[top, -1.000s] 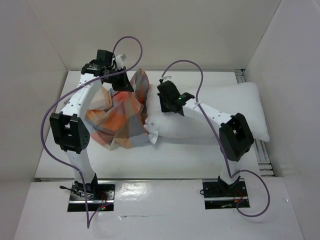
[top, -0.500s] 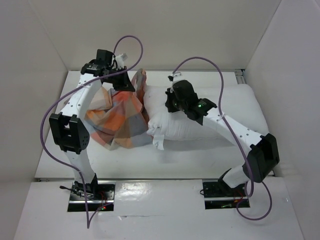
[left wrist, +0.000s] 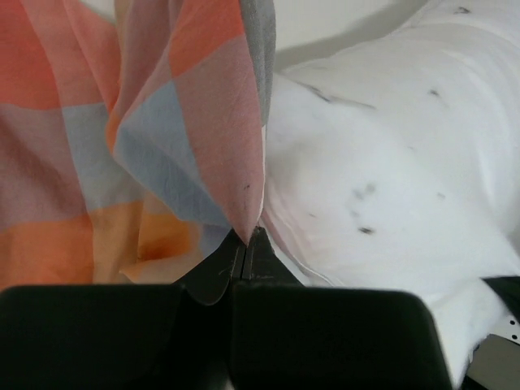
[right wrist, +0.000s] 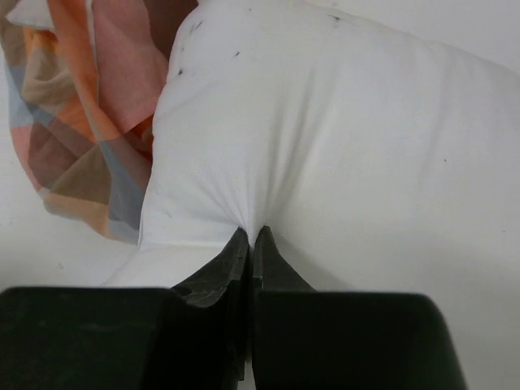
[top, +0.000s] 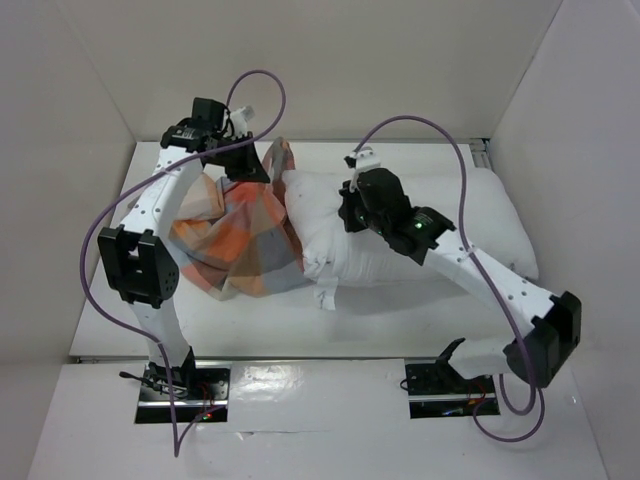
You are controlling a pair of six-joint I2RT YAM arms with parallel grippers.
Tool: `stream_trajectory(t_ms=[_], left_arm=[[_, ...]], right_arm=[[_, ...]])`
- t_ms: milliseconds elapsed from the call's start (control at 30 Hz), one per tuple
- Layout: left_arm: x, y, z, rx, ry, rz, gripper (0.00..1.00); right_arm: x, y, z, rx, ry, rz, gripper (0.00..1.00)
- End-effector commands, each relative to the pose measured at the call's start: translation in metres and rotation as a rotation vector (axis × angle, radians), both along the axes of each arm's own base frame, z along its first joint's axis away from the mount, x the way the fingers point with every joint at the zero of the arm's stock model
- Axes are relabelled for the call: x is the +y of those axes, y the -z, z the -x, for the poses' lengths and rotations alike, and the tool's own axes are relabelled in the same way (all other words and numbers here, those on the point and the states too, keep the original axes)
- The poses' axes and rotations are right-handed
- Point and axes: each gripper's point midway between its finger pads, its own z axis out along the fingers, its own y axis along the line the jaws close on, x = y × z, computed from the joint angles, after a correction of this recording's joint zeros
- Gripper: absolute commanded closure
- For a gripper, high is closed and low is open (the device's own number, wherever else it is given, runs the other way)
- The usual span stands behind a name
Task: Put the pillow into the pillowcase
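My left gripper (left wrist: 246,240) has its two black fingers pressed together on a raised fold of the thin checked pillowcase in orange, grey, light blue and cream (left wrist: 187,122), and the cloth rises from the pinch as a narrow peak up through the middle of the left wrist view. From above, that peak stands in the upper centre-left of the frame, with the rest of the pillowcase (top: 240,235) lying crumpled below it on the white table (top: 380,310), under my left forearm. My right gripper (right wrist: 250,240) is likewise closed, nipping a small pucker of the large plump plain white pillow (right wrist: 341,122); creases fan out from the pinch at the lower centre of the right wrist view. In the overhead view the pillow (top: 320,230) stretches from the middle of the frame to the right, and my right gripper (top: 348,215) sits on its left part. The pillow's left end touches the pillowcase; I cannot tell whether any of it is inside the opening. In the left wrist view the pillow (left wrist: 390,162) fills the right half, speckled with small dark marks.
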Motion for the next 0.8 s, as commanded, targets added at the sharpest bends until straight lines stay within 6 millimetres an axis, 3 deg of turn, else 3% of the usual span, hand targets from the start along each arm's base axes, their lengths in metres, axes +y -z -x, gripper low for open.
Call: stream_trajectory(t_ms=[0,100,200,300,333,400,433,500,533,567,733,767], left_arm=[[0.003,-0.027,-0.003,-0.082,0.016,0.013,1.00],[0.000,-0.032,-0.002,-0.095,0.038,0.027,1.00],[0.000,-0.038,0.003,-0.116,0.057,0.027,1.00],[-0.002,-0.037,0.010,-0.112,0.089,0.034,1.00],[-0.005,-0.033,0.015,-0.092,0.098,0.032,1.00],[-0.008,-0.037,0.021,-0.115,0.120,0.025,1.00],[-0.008,-0.032,0.022,-0.099,0.120,0.023,1.00],[-0.011,-0.033,0.030,-0.105,0.136,0.019,1.00],[-0.010,-0.034,0.033,-0.105,0.136,0.019,1.00],[-0.013,-0.033,0.036,-0.096,0.146,0.019,1.00],[-0.013,-0.028,0.048,-0.095,0.161,0.000,1.00],[-0.012,-0.032,0.050,-0.106,0.161,0.002,1.00]], right_arm=[[-0.011,-0.047,0.014,-0.088,0.003,-0.072,1.00],[-0.004,-0.034,0.024,-0.047,-0.062,-0.065,1.00],[0.008,-0.029,0.019,-0.052,-0.110,-0.066,1.00],[0.024,-0.043,0.005,-0.098,-0.141,-0.078,1.00],[0.028,-0.039,-0.005,-0.098,-0.126,-0.069,1.00],[0.032,-0.054,-0.021,-0.160,-0.105,-0.057,1.00],[0.038,-0.051,-0.036,-0.165,-0.093,-0.059,1.00],[0.030,-0.055,-0.063,-0.182,-0.049,-0.051,1.00],[0.032,-0.069,-0.075,-0.203,-0.043,-0.071,1.00],[0.032,-0.058,-0.088,-0.185,-0.028,-0.056,1.00],[0.023,-0.059,-0.122,-0.172,-0.029,-0.115,1.00],[0.028,-0.046,-0.125,-0.140,-0.040,-0.117,1.00]])
